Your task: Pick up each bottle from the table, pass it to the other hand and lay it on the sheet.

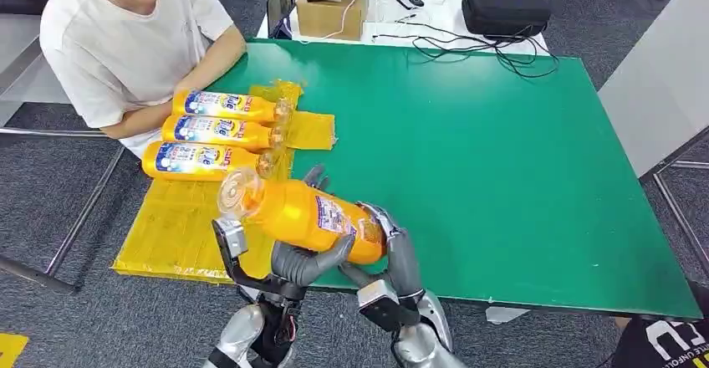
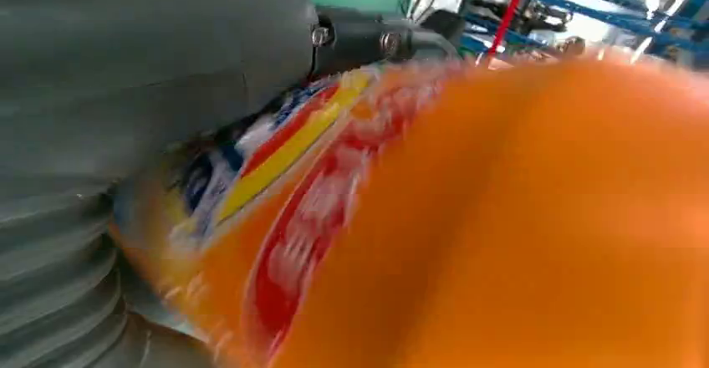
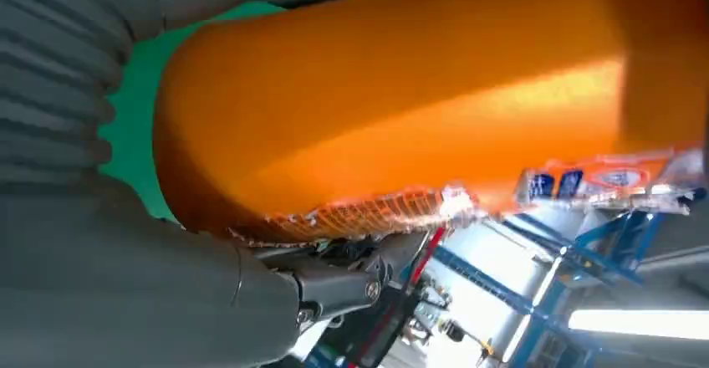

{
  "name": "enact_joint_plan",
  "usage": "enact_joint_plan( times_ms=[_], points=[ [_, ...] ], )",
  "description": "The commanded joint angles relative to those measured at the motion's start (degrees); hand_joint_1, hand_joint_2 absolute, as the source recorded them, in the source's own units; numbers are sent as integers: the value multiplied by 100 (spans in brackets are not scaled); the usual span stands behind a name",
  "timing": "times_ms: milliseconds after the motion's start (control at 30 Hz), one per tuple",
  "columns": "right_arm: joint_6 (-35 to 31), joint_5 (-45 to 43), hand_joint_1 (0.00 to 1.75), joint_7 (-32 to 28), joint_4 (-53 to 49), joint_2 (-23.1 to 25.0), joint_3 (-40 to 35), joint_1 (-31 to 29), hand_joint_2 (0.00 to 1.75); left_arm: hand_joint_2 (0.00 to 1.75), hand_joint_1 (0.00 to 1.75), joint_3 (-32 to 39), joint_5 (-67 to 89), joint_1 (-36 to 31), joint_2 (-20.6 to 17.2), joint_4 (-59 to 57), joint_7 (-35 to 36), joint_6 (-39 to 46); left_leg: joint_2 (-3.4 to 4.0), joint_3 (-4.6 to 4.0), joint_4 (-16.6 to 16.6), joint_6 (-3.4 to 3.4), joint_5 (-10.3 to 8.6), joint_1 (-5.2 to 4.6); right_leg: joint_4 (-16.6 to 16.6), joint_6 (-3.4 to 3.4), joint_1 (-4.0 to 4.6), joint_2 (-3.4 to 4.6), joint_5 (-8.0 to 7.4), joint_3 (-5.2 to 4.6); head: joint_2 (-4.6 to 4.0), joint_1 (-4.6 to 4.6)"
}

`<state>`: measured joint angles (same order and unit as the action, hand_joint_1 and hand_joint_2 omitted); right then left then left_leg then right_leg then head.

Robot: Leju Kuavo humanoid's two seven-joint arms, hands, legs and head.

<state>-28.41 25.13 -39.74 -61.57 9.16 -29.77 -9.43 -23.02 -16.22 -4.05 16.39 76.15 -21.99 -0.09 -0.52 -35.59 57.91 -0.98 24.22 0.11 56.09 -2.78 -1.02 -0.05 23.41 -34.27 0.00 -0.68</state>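
Note:
An orange bottle [image 1: 305, 215] with a clear cap and a blue-and-white label hangs on its side over the front of the green table [image 1: 502, 176]. My left hand [image 1: 303, 259] is open around its middle and my right hand [image 1: 393, 247] grips its base end. Its orange body [image 2: 518, 217] looms blurred in the left wrist view, and its base end [image 3: 401, 109] lies close in the right wrist view. Three more orange bottles [image 1: 219, 130] lie side by side on the yellow sheet [image 1: 175, 226], left of the held one.
A person in a white shirt [image 1: 125, 42] sits at the table's left, forearm resting by the sheet. A cardboard box [image 1: 332, 12], a black case [image 1: 506, 7] and cables [image 1: 485, 50] lie on a white table behind. A white cabinet [image 1: 660, 84] stands right.

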Motion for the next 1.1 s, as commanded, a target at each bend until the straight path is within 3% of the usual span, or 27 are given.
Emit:
enact_joint_plan(
  times_ms=[33, 200, 233, 300, 333, 367, 467, 600, 633, 667, 700, 800, 833, 933, 967, 1033, 1100],
  points=[
    [204, -77, 175, -26, 442, -20, -1013, -68, 175, 175, 0, -331, 269, -113, -167, -161, -290, 13, 16, 44, -6, 10, 16, 6, -6, 17, 8, 10, 12, 40, 0, 0],
    [470, -158, 175, -26, 561, 7, -942, -134, 175, 175, 0, -226, 300, -146, -169, -95, -313, 20, 7, 32, -4, 7, 12, 6, -5, 14, 8, 1, 10, 32, 0, -2],
    [597, -172, 162, -26, 530, 13, -918, -135, 175, 175, 175, -181, 258, -176, -157, -124, -338, -28, 5, 18, -4, 5, 6, 5, -5, 9, 5, 1, 5, 18, 0, 2],
    [868, -215, 157, -26, 520, 34, -871, -148, 175, 175, 175, -105, 229, -206, -171, -96, -411, -86, 4, 15, -3, 5, 4, 4, -3, 9, 5, -1, 4, 16, 0, 2],
    [1060, -282, 145, -26, 475, 36, -852, -145, 175, 175, 175, -106, 229, -203, -195, -37, -546, -222, 7, 32, -2, 8, 12, 7, -3, 16, 8, 1, 11, 33, 0, 0],
    [1244, -304, 155, -26, 406, 31, -855, -166, 175, 175, 175, -123, 249, -187, -235, 71, -672, -432, 4, 21, -4, 6, 6, 4, -3, 11, 4, -1, 7, 22, 0, 2],
    [1788, -602, 145, -26, 147, 4, -864, -140, 175, 175, 175, -142, 126, -110, -284, 272, -752, -835, 6, 28, -1, 9, 12, 7, 0, 17, 8, 0, 12, 28, 0, 0],
    [1783, -597, 145, 8, 70, 27, -848, -118, 175, 175, 175, -140, 125, -75, -279, 345, -750, -836, 1, 27, 3, 10, 14, 9, 3, 17, 10, -5, 16, 28, 0, 0],
    [2007, -701, 94, -6, -33, 25, -803, -61, 175, 175, 175, -135, 155, -56, -281, 375, -788, -902, 1, 19, 1, 7, 10, 6, 1, 13, 8, -5, 12, 19, 0, -2],
    [2112, -715, 9, 16, -124, 56, -730, -14, 175, 175, 175, -99, 26, -37, -271, 393, -757, -1113, 2, 31, 2, 9, 16, 8, 1, 16, 10, -6, 17, 31, 0, 0],
    [2238, -715, 0, 75, -225, 68, -703, 28, 175, 175, 175, -53, -14, 5, -260, 467, -781, -1223, -6, 19, 0, 6, 8, 6, 1, 11, 7, -11, 12, 21, 0, 0],
    [2174, -490, 0, 415, -610, 109, -718, 131, 175, 175, 175, -10, 31, 119, -346, 720, -804, -1567, 7, 28, 4, 7, 16, 6, 4, 15, 7, 1, 16, 27, 0, 0],
    [2242, -537, 0, 495, -750, 117, -704, 152, 0, 175, 175, 10, 58, 135, -378, 743, -785, -1663, 7, 10, 3, 5, 7, 5, 3, 9, 6, 2, 7, 8, 0, 0],
    [2148, -530, 0, 547, -909, 132, -626, 175, 0, 175, 175, 66, 144, 116, -415, 706, -810, -1754, 5, 22, 7, 9, 15, 9, 6, 16, 10, -2, 15, 22, 0, 2],
    [945, 398, 0, 310, -968, 157, -661, 157, 0, 175, 175, 59, 482, 46, -472, 708, -1100, -1739, 0, 13, 0, 7, 6, 4, 2, 11, 5, -5, 8, 13, 0, 0],
    [894, 346, 0, 337, -1157, 174, -675, 188, 0, 175, 175, 150, 505, 11, -471, 688, -1060, -1717, 6, 31, 7, 11, 18, 8, 9, 20, 10, 1, 18, 29, 0, 2],
    [237, 419, 0, 149, -1451, 216, -691, 300, 0, 175, 175, 237, 1385, -79, -583, 506, -961, -983, 11, 26, 4, 10, 14, 6, 7, 17, 8, 5, 13, 23, 0, 0]
  ],
)
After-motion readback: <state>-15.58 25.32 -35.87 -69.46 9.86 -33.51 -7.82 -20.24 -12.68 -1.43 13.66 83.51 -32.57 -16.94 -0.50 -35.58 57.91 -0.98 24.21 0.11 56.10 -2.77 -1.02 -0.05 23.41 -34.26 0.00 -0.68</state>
